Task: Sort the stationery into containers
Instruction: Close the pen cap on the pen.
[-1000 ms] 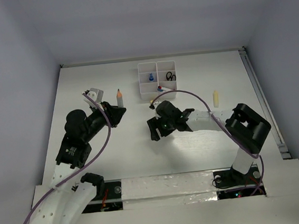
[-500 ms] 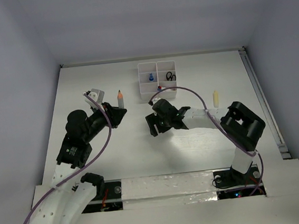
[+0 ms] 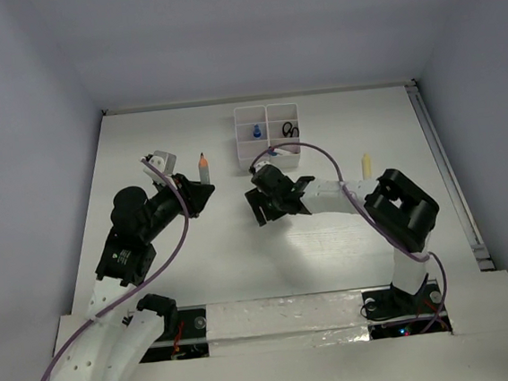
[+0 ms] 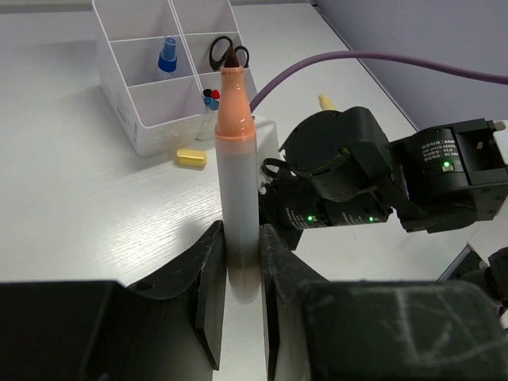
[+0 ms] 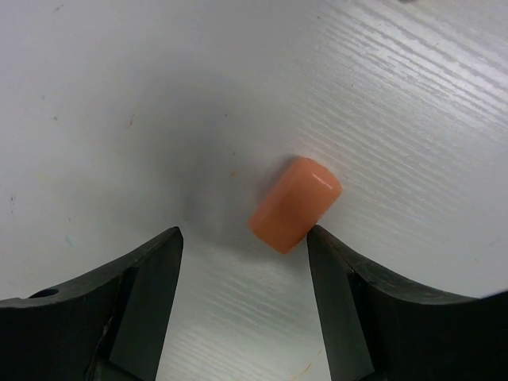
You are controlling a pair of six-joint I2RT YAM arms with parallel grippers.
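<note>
My left gripper (image 3: 198,194) is shut on a marker (image 3: 203,167) with a pale grey barrel, orange neck and dark bare tip; it stands upright between the fingers in the left wrist view (image 4: 237,167). My right gripper (image 3: 260,210) is open and low over the table, in front of the white organiser tray (image 3: 239,140). In the right wrist view a small orange rounded piece (image 5: 295,204), like a cap or eraser, lies on the table between the open jaws (image 5: 242,238), against the right finger (image 5: 341,294).
The tray (image 4: 163,131) holds a blue-topped item (image 4: 166,55), black scissors (image 4: 226,54) and pens with red, blue and black caps (image 4: 210,97). A yellow marker cap lies just in front of it. A cream tube (image 3: 367,167) lies to the right.
My right gripper has moved a little toward the tray, with its arm folding in. The left arm and marker have not moved.
</note>
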